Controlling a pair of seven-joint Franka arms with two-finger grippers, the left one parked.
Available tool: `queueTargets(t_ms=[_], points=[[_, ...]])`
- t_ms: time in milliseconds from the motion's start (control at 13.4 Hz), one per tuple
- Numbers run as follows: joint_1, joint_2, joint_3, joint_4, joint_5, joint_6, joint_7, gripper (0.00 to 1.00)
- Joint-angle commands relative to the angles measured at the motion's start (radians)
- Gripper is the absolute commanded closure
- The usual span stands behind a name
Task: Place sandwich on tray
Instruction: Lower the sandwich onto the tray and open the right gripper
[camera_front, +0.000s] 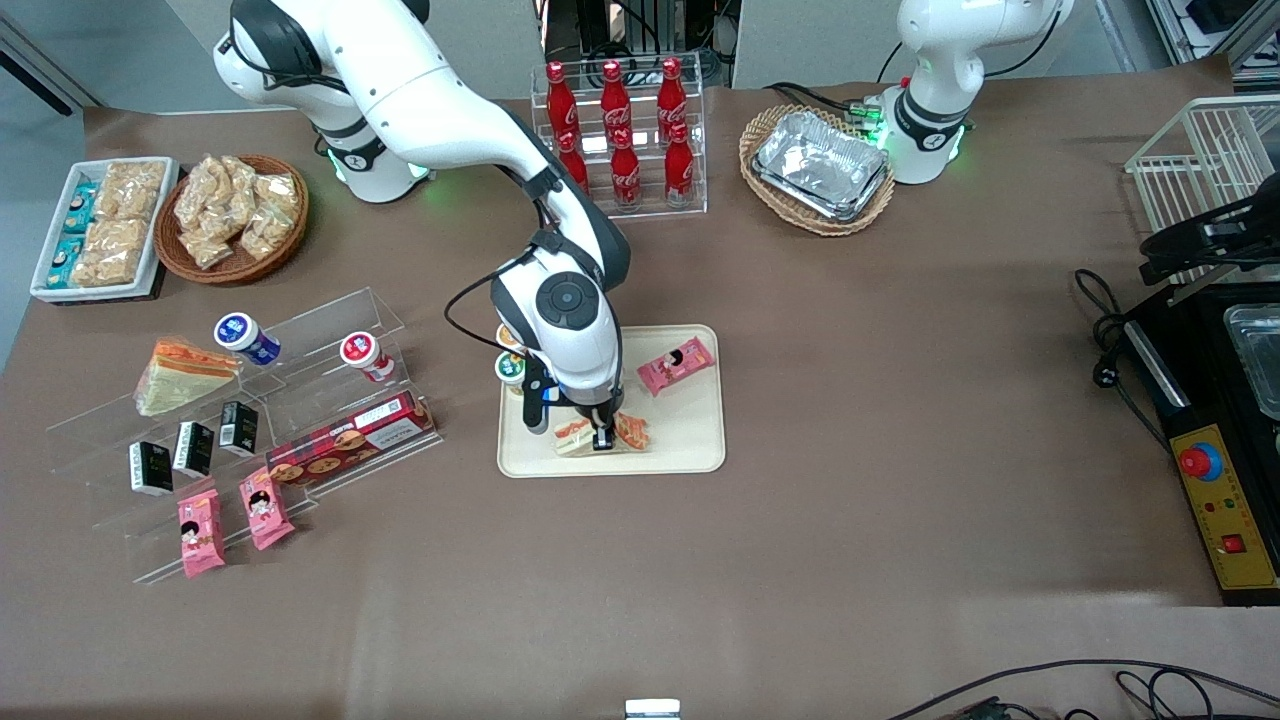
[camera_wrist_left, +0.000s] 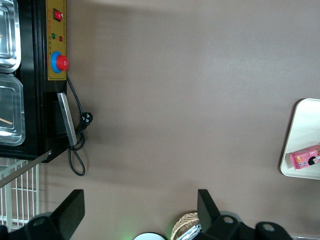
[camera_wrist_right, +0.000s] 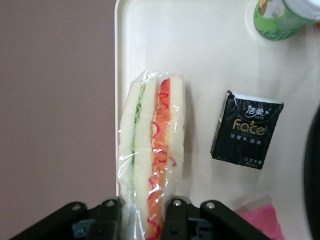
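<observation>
Brown tabletop, middle of the front frame: gripper low over the tray, fingers clamped around the middle of the sandwich, wedge on edge along the rim nearest the camera, not yet set down or let go. Sharing the tray: black tissue pack just beside the sandwich, pink snack packet and green cup higher in frame, none touching it. Lookalike wedge on the clear rack, toward the working arm's end, well apart.
</observation>
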Motion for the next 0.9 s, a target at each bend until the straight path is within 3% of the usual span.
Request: queueTargets(t_ms=[0,374,523,598,672,822], points=[[0.0,0.036,0.005,0.019,-0.014,0.068,0.029,1.0],[0.0,0.064,0.005,0.019,-0.026,0.13,0.017,1.0],[-0.005,0.067,0.003,0.019,-0.027,0.139,0.014,0.94],[-0.007,0.066,0.005,0.019,-0.022,0.156,0.029,0.8],[-0.014,0.064,0.005,0.018,-0.008,0.158,0.032,0.37],[-0.016,0.076,0.005,0.016,-0.013,0.158,0.026,0.0]])
